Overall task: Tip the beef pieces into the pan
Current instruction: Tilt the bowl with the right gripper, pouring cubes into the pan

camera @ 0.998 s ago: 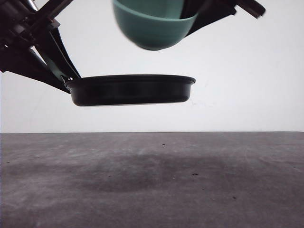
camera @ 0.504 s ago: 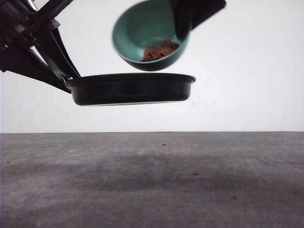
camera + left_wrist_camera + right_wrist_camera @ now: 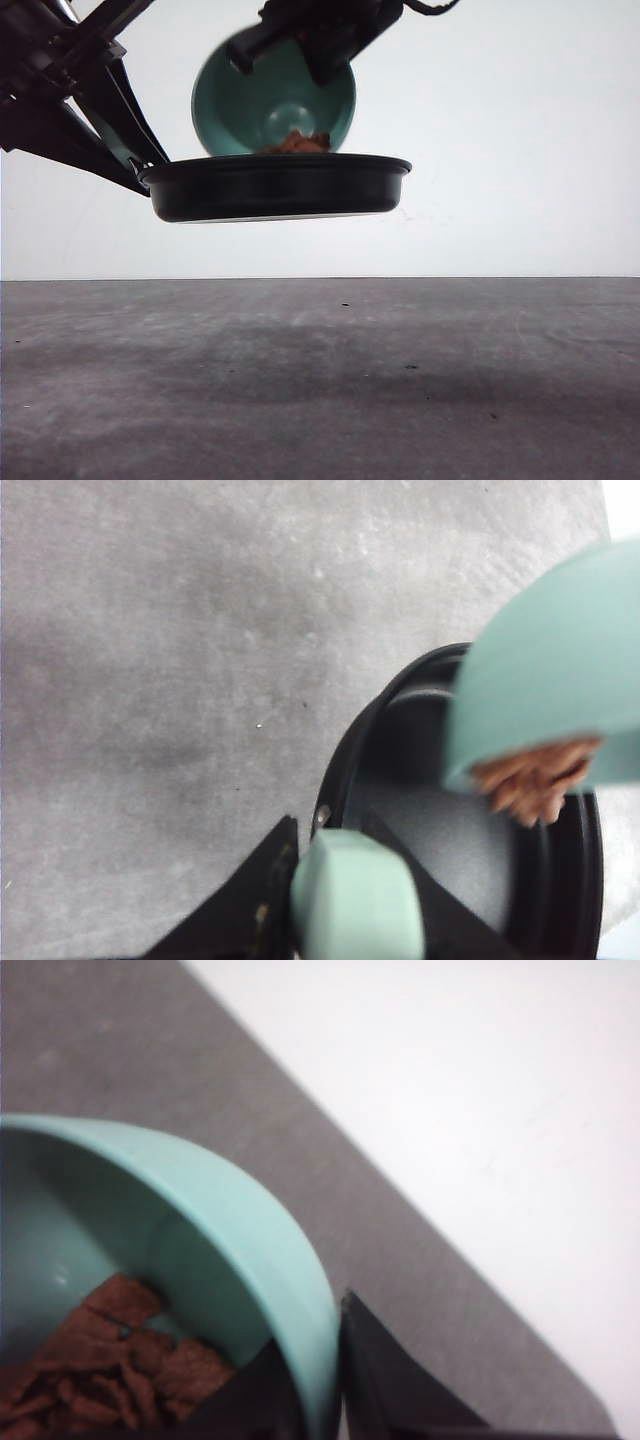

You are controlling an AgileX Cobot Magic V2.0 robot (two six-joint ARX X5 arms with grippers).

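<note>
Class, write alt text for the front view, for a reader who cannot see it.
A teal bowl, tipped steeply by the right gripper, spills orange-brown beef pieces over the rim of a black pan. The left gripper holds the pan level in the air above a grey table.

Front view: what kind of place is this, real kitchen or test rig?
Most likely a lab test bench, not a kitchen. The surface is a bare grey table against a plain white wall, and the pan and teal bowl are held in mid-air by robot arms, with no stove or counter in sight.
</note>
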